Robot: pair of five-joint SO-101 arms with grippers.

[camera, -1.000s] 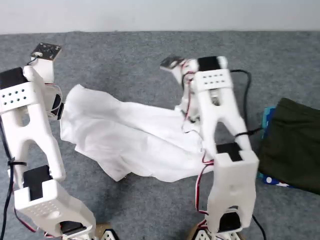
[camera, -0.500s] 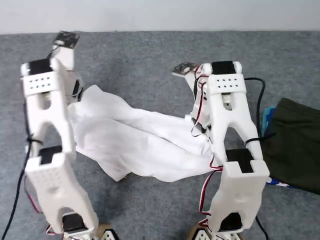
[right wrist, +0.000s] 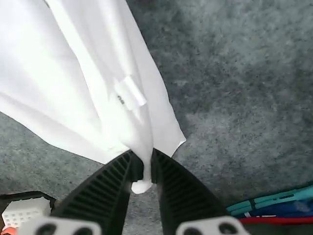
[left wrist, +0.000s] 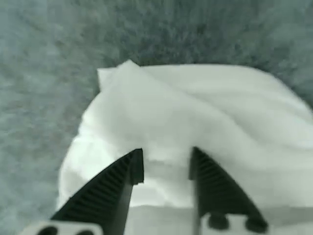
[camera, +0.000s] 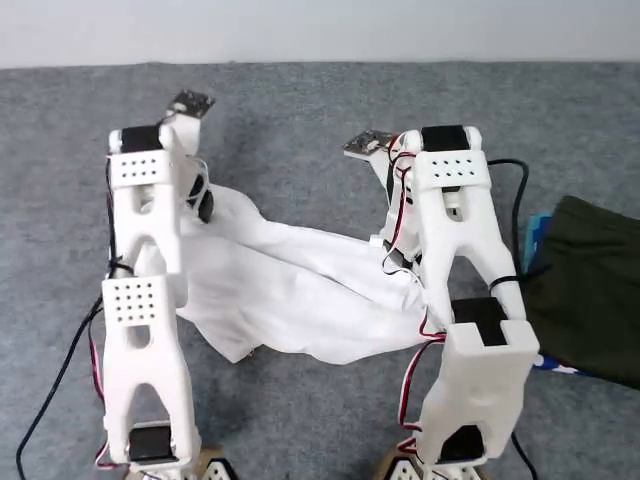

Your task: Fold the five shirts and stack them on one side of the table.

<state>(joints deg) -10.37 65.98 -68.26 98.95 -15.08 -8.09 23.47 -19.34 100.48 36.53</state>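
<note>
- Right arm, white, cabled: based at the near table edge, stretched out over the right end of the cloth.
- Left arm, white: based at the near edge beside it, stretched out over the left end of the cloth.
- White shirt: unfolded and crumpled on the table between the two arms, lifted into ridges at both ends.
- Right gripper: fingers pinched tight on a narrow gathered tail of the white shirt, with a small tab of cloth just beyond the tips.
- Left gripper: fingers held wide apart over the shirt's left end, the cloth lying beyond and below the tips.
- Dark green folded garment: at the table's right edge, just beside the right arm, apart from the white shirt.
- Blue garment: under the dark green one, its edge showing at the side.
- Table: grey, carpet-like surface.
- Wall: pale, behind the far edge.
</note>
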